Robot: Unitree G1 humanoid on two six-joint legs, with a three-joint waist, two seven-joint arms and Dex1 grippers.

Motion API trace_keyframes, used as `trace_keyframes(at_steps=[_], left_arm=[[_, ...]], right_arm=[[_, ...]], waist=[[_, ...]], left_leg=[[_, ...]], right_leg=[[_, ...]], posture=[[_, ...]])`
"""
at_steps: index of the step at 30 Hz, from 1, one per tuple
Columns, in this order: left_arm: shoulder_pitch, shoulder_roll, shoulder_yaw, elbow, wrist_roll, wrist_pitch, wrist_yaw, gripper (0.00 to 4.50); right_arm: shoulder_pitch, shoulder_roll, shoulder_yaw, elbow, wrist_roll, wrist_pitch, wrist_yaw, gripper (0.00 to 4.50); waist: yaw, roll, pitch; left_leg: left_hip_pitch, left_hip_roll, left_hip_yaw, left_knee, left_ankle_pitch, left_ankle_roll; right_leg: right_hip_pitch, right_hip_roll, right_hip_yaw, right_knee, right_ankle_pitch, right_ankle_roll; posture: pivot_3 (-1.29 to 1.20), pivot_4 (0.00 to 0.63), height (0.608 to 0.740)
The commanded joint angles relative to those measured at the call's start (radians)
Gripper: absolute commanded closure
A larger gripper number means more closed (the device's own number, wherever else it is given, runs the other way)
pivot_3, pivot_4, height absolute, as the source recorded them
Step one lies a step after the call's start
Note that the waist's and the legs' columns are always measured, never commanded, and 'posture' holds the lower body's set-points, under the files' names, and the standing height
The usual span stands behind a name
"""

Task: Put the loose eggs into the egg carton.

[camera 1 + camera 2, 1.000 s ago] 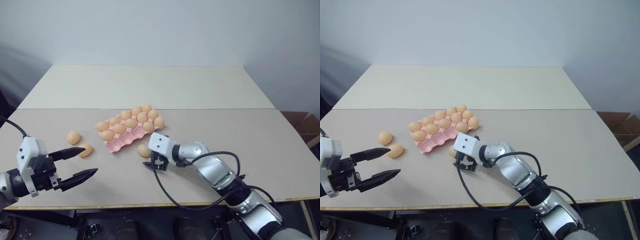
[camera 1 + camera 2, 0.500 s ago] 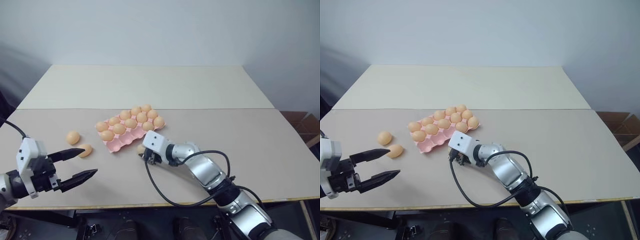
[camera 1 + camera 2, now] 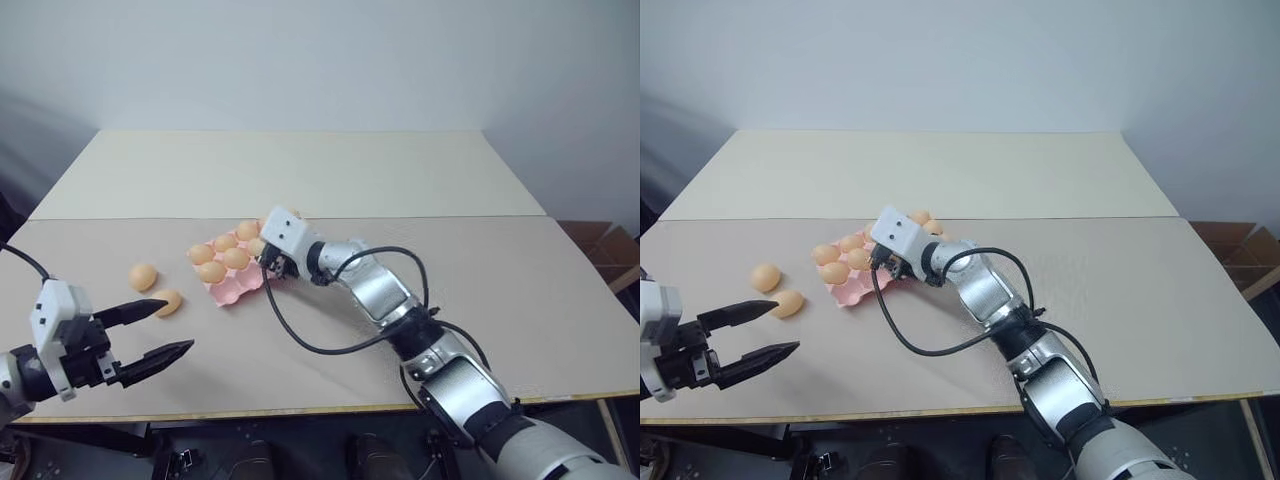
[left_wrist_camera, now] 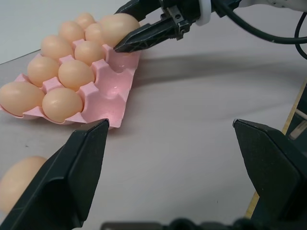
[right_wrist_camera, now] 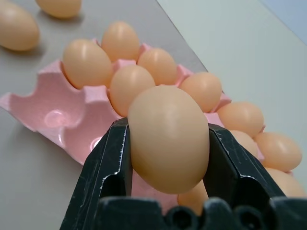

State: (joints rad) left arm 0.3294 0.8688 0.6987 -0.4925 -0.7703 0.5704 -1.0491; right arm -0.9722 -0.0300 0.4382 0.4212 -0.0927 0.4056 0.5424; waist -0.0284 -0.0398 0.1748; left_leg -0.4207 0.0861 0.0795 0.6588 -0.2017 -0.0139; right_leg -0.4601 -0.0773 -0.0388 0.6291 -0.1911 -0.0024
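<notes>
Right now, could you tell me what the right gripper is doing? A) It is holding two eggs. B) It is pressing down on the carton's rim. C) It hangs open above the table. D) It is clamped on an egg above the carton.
D: the right wrist view shows the right gripper with its black fingers closed on both sides of one egg, with the carton below it.

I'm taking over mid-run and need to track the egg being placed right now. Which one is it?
Find the pink egg carton in the middle of the beige table. Over its near edge hangs the right gripper, and the egg you want is clamped between its two black fingers. Unlike every other egg, it sits neither in a cup nor on the table.
</notes>
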Motion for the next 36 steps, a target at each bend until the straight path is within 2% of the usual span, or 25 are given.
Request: trace_keyframes(at_steps=[1, 4, 7, 11, 17, 20, 23, 30, 36], left_arm=[[0.005, -0.001, 0.043, -0.03, -0.01, -0.014, 0.004, 0.0], [0.007, -0.002, 0.045, -0.032, -0.011, -0.012, 0.007, 0.0], [0.007, -0.001, 0.043, -0.033, -0.011, -0.011, 0.008, 0.0], [-0.009, 0.01, 0.036, -0.017, -0.006, -0.015, 0.004, 0.0], [-0.032, 0.019, 0.03, 0.005, -0.001, -0.025, -0.014, 0.0], [-0.024, 0.005, 0.022, -0.005, 0.003, -0.028, -0.01, 0.0], [-0.019, 0.0, 0.022, -0.007, 0.005, -0.029, -0.011, 0.0], [-0.022, 0.001, 0.024, -0.005, 0.006, -0.026, -0.009, 0.0], [-0.097, -0.008, -0.006, 0.038, 0.066, -0.018, 0.113, 0.0]], right_arm=[[-0.035, 0.016, -0.028, 0.04, -0.021, -0.067, -0.035, 1.06], [-0.017, -0.001, -0.058, -0.04, 0.008, -0.045, 0.002, 0.06], [0.025, -0.04, -0.085, -0.174, 0.037, -0.003, 0.047, 0.02], [0.122, -0.14, -0.185, -0.398, 0.153, 0.055, 0.146, 0.02], [0.306, -0.451, -0.378, -0.682, 0.412, 0.074, 0.437, 0.02], [0.405, -0.611, -0.459, -0.741, 0.525, 0.059, 0.602, 0.02], [0.487, -0.733, -0.504, -0.738, 0.566, 0.023, 0.711, 0.02], [0.536, -0.763, -0.508, -0.741, 0.578, 0.021, 0.688, 0.02], [0.535, -0.751, -0.499, -0.748, 0.574, 0.017, 0.663, 0.02]], waist=[[-0.001, 0.0, 0.0], [-0.001, 0.0, 0.0], [0.0, 0.0, 0.0], [0.009, 0.0, 0.0], [0.018, 0.0, 0.0], [0.018, 0.0, 0.0], [0.013, 0.0, 0.0], [0.016, 0.0, 0.0], [0.021, 0.0, 0.0]], left_leg=[[0.0, 0.0, 0.0, 0.0, 0.0, 0.0], [0.0, 0.0, 0.0, 0.0, 0.0, 0.0], [0.0, 0.0, -0.001, 0.0, 0.0, 0.0], [0.0, 0.0, -0.001, 0.0, 0.0, 0.0], [0.0, 0.0, 0.0, 0.0, 0.0, 0.0], [0.001, 0.0, 0.0, 0.0, 0.0, 0.0], [0.002, 0.0, 0.0, 0.0, 0.0, 0.0], [0.006, 0.0, 0.0, 0.0, -0.005, -0.008], [0.004, -0.001, 0.0, 0.0, -0.001, -0.002]], right_leg=[[0.0, 0.0, 0.0, 0.0, 0.0, 0.0], [0.0, 0.0, -0.001, 0.001, 0.0, 0.0], [0.0, 0.0, -0.001, 0.001, 0.0, 0.001], [0.0, 0.0, -0.001, 0.0, 0.0, 0.001], [0.001, 0.0, -0.001, -0.001, -0.003, -0.002], [0.001, 0.0, -0.001, -0.001, -0.003, -0.003], [0.001, 0.0, 0.0, -0.001, -0.004, -0.003], [0.003, 0.0, 0.001, 0.0, -0.004, -0.003], [0.003, 0.0, 0.001, -0.002, -0.004, -0.003]], posture=[[0.0, 0.15, 0.74], [0.0, 0.15, 0.74], [0.0, 0.15, 0.74], [0.0, 0.15, 0.74], [0.0, 0.15, 0.74], [0.0, 0.15, 0.74], [0.0, 0.15, 0.74], [0.0, 0.15, 0.74], [0.0, 0.15, 0.74]])
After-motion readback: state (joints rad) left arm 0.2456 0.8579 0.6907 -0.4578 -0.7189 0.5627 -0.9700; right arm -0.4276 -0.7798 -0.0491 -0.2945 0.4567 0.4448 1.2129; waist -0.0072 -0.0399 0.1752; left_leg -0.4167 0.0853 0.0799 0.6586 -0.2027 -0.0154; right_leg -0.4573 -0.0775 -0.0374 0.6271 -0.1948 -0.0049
